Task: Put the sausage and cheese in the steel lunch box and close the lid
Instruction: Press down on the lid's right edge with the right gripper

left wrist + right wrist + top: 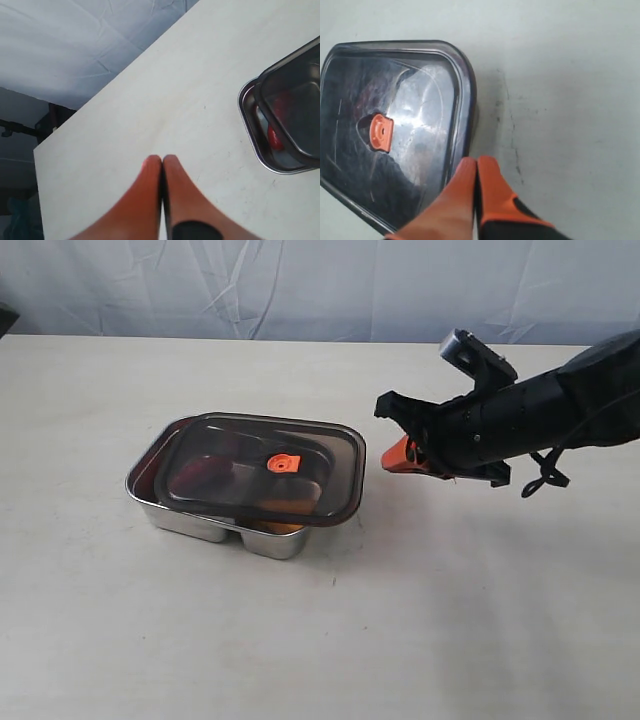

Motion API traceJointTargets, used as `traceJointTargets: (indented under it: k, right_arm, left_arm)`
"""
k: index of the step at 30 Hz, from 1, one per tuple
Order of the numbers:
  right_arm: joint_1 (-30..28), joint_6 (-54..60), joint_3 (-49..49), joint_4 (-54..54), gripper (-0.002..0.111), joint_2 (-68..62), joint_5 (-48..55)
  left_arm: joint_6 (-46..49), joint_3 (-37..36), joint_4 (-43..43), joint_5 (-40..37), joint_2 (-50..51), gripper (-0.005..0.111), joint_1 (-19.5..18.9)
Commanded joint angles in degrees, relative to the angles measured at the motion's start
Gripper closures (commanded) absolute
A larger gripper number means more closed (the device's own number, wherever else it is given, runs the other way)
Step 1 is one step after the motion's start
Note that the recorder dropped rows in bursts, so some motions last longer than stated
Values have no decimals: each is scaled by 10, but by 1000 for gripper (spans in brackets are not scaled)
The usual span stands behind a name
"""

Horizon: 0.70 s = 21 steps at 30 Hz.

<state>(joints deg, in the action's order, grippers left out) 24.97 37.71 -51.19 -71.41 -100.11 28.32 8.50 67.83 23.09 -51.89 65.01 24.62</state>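
Smoky lid point(258, 470) sits askew on steel lunch box point(175, 512), left-centre of surface point(450, 620); long axis left-right. Right claw point(398, 454) just right of it, nearer arm, tips together, empty; left claw point(162, 161) likewise together

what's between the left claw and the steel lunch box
Nothing but bare tabletop. In the left wrist view, the shut left claw and the steel lunch box are apart, with only empty surface across that stretch.

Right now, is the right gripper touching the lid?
Apart. The exterior view shows bare table between the right gripper and the lid.
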Motion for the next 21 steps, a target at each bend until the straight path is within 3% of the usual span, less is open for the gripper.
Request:
traceJointTargets:
  k: [1,7,21]
  right_arm:
    - [18,-2,-1,-3,109,-5,-28]
    - [25,-12,-1,-7,109,-30,-50]
    - [32,-15,-1,-27,109,-36,-33]
  left_arm:
    - [-9,-45,-53,52,5,106,-38]
    - [-9,-107,-84,84,26,106,-75]
    - [-9,-159,-126,135,39,106,-76]
